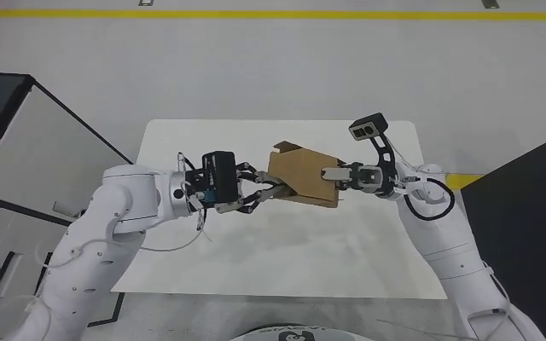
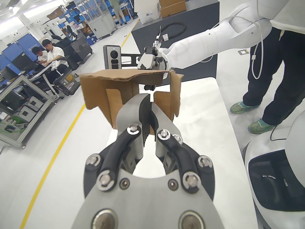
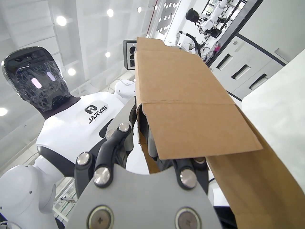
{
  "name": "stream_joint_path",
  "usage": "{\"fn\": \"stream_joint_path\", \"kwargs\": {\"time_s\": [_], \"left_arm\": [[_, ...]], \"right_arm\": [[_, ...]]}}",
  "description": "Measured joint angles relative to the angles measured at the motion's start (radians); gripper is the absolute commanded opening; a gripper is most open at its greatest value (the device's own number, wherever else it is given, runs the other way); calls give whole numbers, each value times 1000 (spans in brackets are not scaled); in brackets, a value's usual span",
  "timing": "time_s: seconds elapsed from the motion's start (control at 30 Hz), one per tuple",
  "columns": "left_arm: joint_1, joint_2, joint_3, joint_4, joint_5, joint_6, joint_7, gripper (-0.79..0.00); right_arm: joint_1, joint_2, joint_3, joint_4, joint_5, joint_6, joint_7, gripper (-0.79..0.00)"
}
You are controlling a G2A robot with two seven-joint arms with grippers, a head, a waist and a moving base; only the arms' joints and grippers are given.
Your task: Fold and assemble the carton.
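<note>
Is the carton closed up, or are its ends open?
Open. The carton is a hollow sleeve; in the left wrist view its end flaps stick out unfolded and you can see straight through it.

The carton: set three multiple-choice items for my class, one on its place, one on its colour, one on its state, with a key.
1. Where is the carton? A on the floor; B held by the right gripper; C on a shelf.
2. Its colour? A white; B blue; C brown.
3. Its state? A flaps open; B taped shut; C flattened.
Key: 1 B, the right jaws are shut on it; 2 C, plain brown cardboard; 3 A, the left wrist view looks into its open end.
</note>
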Motion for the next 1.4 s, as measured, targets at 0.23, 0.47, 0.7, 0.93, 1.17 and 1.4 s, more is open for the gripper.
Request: {"fn": "stream_joint_path", "kwargs": {"time_s": [0.23, 0.47, 0.7, 0.93, 1.17, 1.4], "left_arm": [[-30, -7, 52, 3, 10, -4, -13, -785], [-42, -9, 62, 6, 11, 6, -17, -785], [-22, -2, -12, 6, -11, 32, -1, -785], [16, 7, -75, -12, -22, 26, -3, -785], [43, 9, -88, -21, -26, 42, 5, -785], [46, 7, -73, -36, -23, 32, 12, -785]], "right_arm": [[-4, 0, -2, -14, -20, 3, 3, -785], [-6, 1, -5, -18, -30, 6, 6, -785], [-12, 2, 15, 2, -13, -4, -4, -785], [-18, 1, 27, 15, 11, -16, -21, -785], [-25, -3, 36, 31, -8, -34, -126, -785], [-34, -4, 39, 29, -61, -16, -225, -785]]}}
